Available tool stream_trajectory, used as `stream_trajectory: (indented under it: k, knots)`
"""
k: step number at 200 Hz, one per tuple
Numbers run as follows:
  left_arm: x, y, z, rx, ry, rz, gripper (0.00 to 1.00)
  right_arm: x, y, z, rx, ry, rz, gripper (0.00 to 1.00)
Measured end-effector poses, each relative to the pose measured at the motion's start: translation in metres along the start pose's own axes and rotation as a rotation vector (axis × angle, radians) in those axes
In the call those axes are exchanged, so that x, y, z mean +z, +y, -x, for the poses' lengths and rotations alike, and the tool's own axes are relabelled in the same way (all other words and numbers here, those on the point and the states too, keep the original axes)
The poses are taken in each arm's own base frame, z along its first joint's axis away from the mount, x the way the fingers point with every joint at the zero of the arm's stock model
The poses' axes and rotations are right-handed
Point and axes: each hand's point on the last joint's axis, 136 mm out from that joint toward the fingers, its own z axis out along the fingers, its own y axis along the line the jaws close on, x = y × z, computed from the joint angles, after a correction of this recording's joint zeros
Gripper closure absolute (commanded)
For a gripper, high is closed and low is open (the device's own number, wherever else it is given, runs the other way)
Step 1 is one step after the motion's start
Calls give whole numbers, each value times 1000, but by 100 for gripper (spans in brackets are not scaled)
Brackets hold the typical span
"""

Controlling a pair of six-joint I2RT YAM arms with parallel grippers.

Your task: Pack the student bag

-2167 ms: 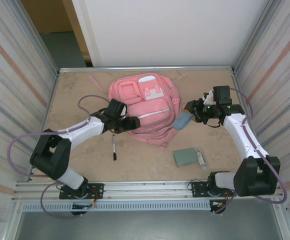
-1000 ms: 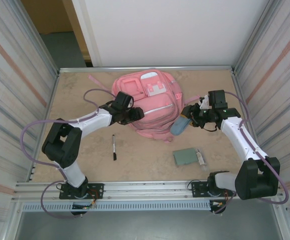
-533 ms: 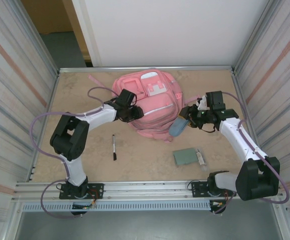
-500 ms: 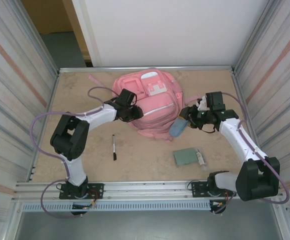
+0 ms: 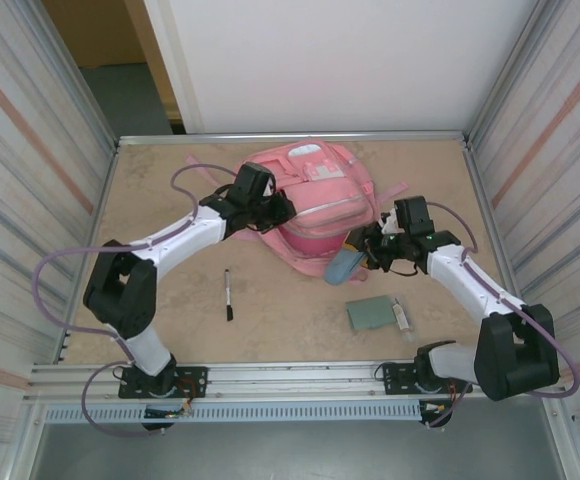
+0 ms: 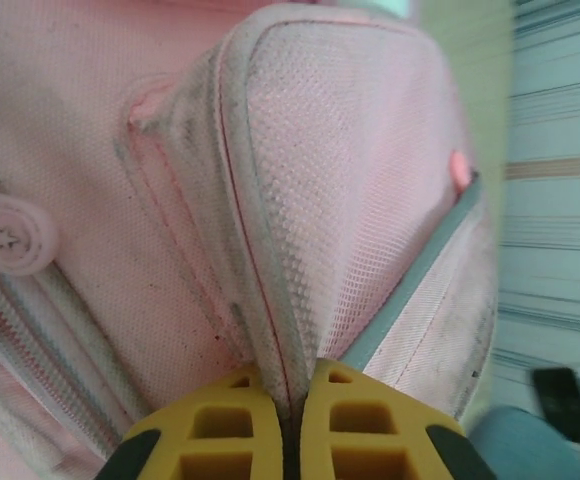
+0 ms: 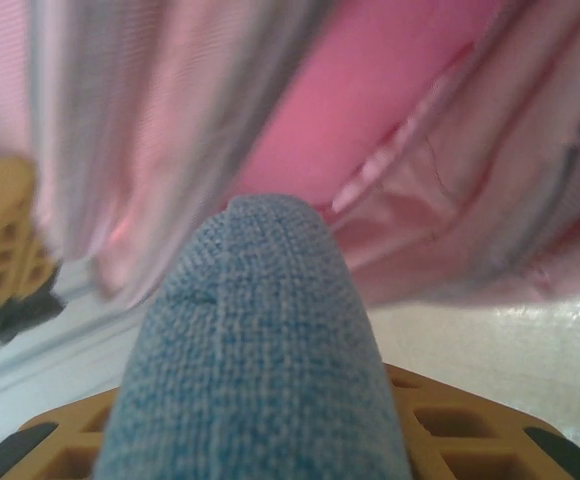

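Observation:
The pink student bag (image 5: 322, 200) lies at the back middle of the table, bunched up and raised on its left side. My left gripper (image 5: 274, 212) is shut on a fold of the bag's mesh pocket edge (image 6: 270, 300), with the fabric pinched between the yellow fingertips (image 6: 292, 400). My right gripper (image 5: 367, 250) is shut on a blue knitted pouch (image 5: 342, 266) at the bag's lower right. In the right wrist view the pouch (image 7: 255, 340) points at the pink fabric (image 7: 370, 110) close ahead, and a yellow finger (image 7: 460, 425) shows beside it.
A black marker (image 5: 228, 293) lies on the table in front of the bag. At the front right, a green card (image 5: 370, 313) rests beside a small white tube (image 5: 401, 317). Corrugated walls close in both sides. A pink strap (image 5: 398, 188) trails to the bag's right.
My left gripper has shut on the bag's fabric and pulled it up; the bag has shifted right and bunched. My right gripper has carried the blue pouch left and down toward the bag.

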Motion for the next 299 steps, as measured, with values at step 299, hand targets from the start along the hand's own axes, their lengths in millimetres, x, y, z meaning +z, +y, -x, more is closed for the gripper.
stream_trajectory:
  k: [299]
  knots:
    - [-4, -5, -6, -182, -31, -178, 100, 101, 14, 89, 122, -172, 37, 30]
